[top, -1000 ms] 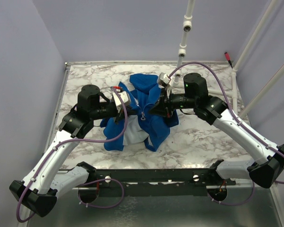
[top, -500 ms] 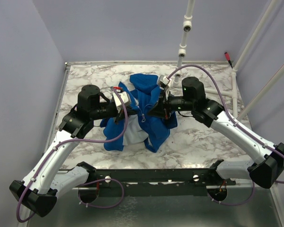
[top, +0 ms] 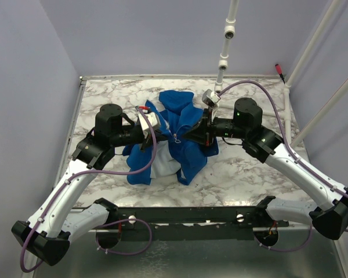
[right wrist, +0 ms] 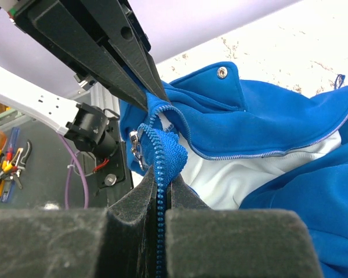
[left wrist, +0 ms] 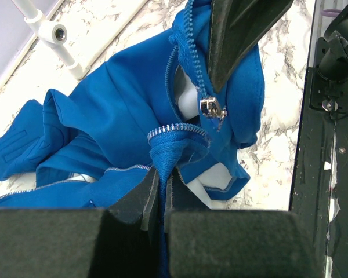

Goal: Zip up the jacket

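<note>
The jacket (top: 177,147) lies bunched in a heap at the middle of the marbled counter (top: 249,168), hood toward the far edge, pale lining showing on the near side. The left claw (left wrist: 161,174) comes in from the left and is pressed together on a fold of the blue front edge, just below a curl of zipper teeth; the right claw (right wrist: 162,180) comes in from the right and pinches the other zipper tape, whose row of teeth runs straight down between its fingers; the two tips stand close together over the heap, with the fabric gathered up between them. The metal zipper slider (left wrist: 211,108) hangs just beside the right claw's tip, white lining behind it; a snap button (right wrist: 221,71) sits on a blue flap farther back.
</note>
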### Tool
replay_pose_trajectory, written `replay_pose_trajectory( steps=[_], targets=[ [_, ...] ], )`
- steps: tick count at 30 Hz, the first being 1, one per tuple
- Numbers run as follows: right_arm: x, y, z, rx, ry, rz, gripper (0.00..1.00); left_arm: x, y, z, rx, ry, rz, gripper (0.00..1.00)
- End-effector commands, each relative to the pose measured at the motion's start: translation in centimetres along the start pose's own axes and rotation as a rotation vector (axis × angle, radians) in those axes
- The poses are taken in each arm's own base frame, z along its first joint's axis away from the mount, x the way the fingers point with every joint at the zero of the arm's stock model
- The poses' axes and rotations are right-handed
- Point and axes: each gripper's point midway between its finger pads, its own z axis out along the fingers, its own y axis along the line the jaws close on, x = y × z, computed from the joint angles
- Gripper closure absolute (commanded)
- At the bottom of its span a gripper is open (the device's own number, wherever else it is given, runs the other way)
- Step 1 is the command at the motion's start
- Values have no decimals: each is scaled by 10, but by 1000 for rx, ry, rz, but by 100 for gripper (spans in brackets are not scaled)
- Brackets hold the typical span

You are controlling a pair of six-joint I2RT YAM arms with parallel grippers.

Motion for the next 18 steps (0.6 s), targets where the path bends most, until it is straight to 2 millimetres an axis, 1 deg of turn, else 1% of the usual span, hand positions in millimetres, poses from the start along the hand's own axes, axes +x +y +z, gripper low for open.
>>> replay_pose_trajectory(
  steps=[1, 7, 9, 13, 18],
  targets=[
    [-15, 9, -5, -8, -55, -24, 99, -6, -6, -1, 25, -16, 14, 100],
    [20, -1, -5, 15, 89, -21, 99, -8, -5, -2, 21, -18, 17, 100],
    [27, -5, -6, 30, 120, -22, 100, -8, -5, -2, 20, -18, 16, 100],
    [30, -7, -3, 24, 137, -21, 99, -7, -4, -1, 20, -17, 15, 100],
    [24, -5, 2, 7, 123, -31, 99, -7, -5, -1, 20, -16, 14, 100]
  ],
)
